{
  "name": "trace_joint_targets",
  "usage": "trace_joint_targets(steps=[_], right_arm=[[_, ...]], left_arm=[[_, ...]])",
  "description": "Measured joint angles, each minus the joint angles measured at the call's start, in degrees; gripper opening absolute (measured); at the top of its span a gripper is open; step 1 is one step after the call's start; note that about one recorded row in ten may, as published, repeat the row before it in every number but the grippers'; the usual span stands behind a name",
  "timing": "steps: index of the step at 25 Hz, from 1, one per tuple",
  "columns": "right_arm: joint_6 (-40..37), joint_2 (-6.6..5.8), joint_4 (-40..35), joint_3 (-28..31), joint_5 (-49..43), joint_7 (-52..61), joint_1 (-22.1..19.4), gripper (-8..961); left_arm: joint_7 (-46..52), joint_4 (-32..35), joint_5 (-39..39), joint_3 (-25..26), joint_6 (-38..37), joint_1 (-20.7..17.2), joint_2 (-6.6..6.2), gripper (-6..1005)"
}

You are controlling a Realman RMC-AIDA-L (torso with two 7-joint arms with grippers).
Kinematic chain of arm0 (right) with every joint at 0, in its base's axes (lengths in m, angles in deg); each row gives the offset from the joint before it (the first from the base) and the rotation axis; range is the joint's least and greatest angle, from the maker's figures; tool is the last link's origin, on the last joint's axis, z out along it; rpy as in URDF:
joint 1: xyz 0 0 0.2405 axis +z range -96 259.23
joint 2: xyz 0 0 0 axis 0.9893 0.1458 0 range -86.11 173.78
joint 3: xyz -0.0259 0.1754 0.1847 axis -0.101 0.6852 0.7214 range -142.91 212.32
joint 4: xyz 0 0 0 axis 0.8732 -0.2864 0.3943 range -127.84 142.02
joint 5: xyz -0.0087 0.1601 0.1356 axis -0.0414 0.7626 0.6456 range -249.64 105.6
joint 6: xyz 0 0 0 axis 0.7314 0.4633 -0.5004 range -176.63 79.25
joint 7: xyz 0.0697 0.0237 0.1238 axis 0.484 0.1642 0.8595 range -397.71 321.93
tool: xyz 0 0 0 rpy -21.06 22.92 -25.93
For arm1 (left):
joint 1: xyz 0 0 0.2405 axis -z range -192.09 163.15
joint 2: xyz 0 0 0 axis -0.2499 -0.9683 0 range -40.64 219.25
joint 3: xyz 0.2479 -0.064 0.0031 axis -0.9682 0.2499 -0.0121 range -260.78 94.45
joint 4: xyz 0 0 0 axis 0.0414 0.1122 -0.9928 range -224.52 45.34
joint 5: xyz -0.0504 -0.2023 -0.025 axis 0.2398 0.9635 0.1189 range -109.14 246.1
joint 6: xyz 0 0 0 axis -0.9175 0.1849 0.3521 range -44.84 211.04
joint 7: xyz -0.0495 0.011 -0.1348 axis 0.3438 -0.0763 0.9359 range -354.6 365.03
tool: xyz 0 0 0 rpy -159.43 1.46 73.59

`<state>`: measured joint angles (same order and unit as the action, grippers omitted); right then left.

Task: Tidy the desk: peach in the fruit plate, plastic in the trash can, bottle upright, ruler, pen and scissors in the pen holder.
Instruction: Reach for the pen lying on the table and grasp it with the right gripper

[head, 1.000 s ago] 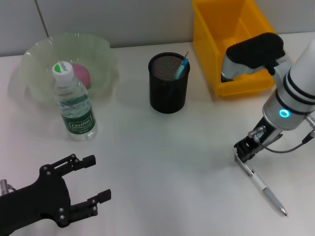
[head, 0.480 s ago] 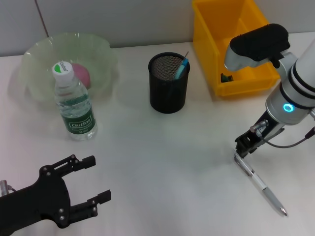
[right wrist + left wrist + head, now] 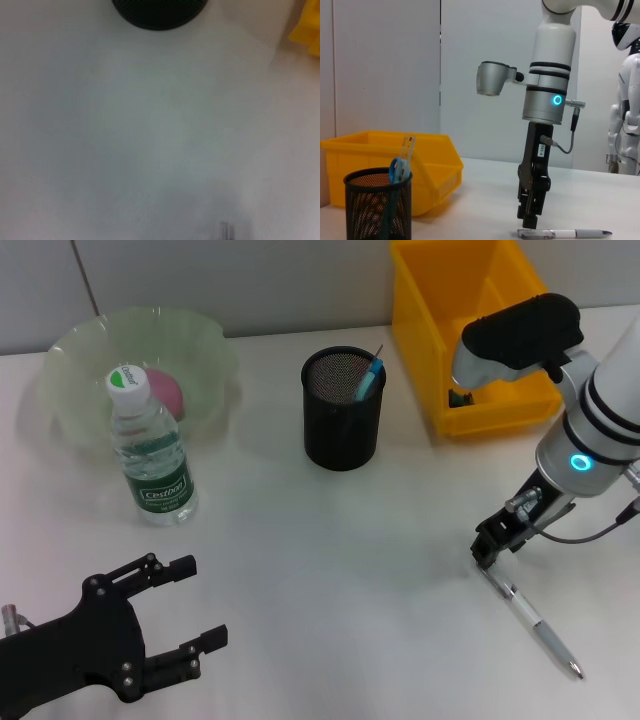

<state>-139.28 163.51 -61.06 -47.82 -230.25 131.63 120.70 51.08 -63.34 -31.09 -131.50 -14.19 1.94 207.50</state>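
Observation:
A silver pen (image 3: 530, 620) lies on the white table at the right, also in the left wrist view (image 3: 562, 233). My right gripper (image 3: 488, 550) stands tip-down at the pen's far end, just above it (image 3: 528, 222). The black mesh pen holder (image 3: 343, 408) holds blue-handled scissors (image 3: 371, 377) and a ruler (image 3: 406, 149). A water bottle (image 3: 151, 445) stands upright in front of the pale green fruit plate (image 3: 205, 350), which holds a pink peach (image 3: 168, 391). My left gripper (image 3: 195, 605) is open and empty at the front left.
A yellow bin (image 3: 470, 335) stands at the back right, behind my right arm, with something small and dark inside. The right wrist view shows bare table, the pen holder's base (image 3: 157, 10) and the bin's corner (image 3: 306, 27).
My right gripper opened a little and moved slightly left at the pen's far end. The pen, the left arm and everything else have not moved.

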Motion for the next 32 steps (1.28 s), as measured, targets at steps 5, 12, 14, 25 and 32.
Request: trace_joint_targets(steps=[5, 12, 14, 25, 32], right_arm=[[0.81, 0.10, 1.12, -0.15, 0.11, -0.02, 0.22, 399], [1.52, 0.12, 2.74, -0.96, 0.17, -0.06, 0.98, 398], [1.78, 0.12, 2.90, -1.30, 0.19, -0.07, 1.07, 398], [2.39, 0.12, 5.07, -1.50, 0.21, -0.07, 2.08, 399], [2.97, 0.12, 6.76, -1.51, 0.21, -0.07, 2.93, 398]], left_arm=[[0.00, 0.01, 0.00, 0.00, 0.00, 0.04, 0.02, 784], [0.00, 0.01, 0.00, -0.04, 0.00, 0.18, 0.02, 784], [0.00, 0.01, 0.00, -0.08, 0.00, 0.19, 0.02, 784], [0.01, -0.07, -0.09, -0.09, 0.00, 0.14, 0.02, 784], [0.01, 0.02, -0.10, -0.09, 0.00, 0.07, 0.02, 784]])
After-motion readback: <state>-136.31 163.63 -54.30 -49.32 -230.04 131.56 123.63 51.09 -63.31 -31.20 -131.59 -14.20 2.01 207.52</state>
